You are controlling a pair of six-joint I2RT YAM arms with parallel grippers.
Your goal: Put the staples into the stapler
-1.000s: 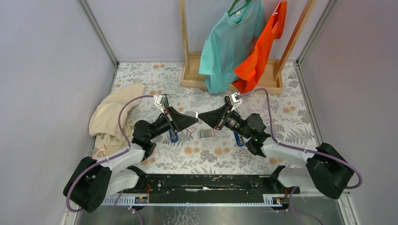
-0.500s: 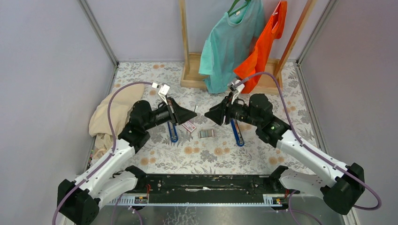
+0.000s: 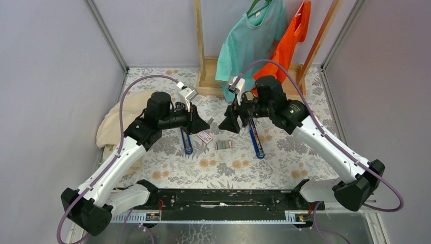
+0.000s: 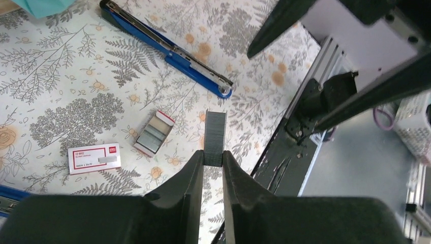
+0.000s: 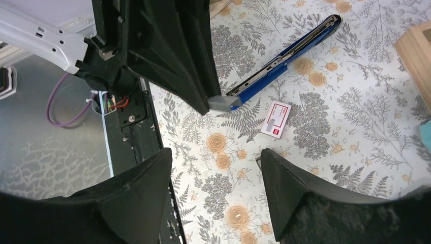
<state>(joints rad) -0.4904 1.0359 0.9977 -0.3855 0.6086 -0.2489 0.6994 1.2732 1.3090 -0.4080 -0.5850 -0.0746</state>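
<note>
Above the tabletop (image 3: 284, 152) | left gripper (image 4: 213, 157): clamped on staple strip (image 4: 214, 134) | right gripper (image 5: 216, 155): wide, empty | strip held at an angle to blue stapler (image 4: 167, 48)

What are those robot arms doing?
The left pincer is pinching a strip of staples, held up above the flowery table. The right pincer is open and holds nothing. The left blue stapler and the right blue stapler lie opened out on the table; the staples are in neither yet.
</note>
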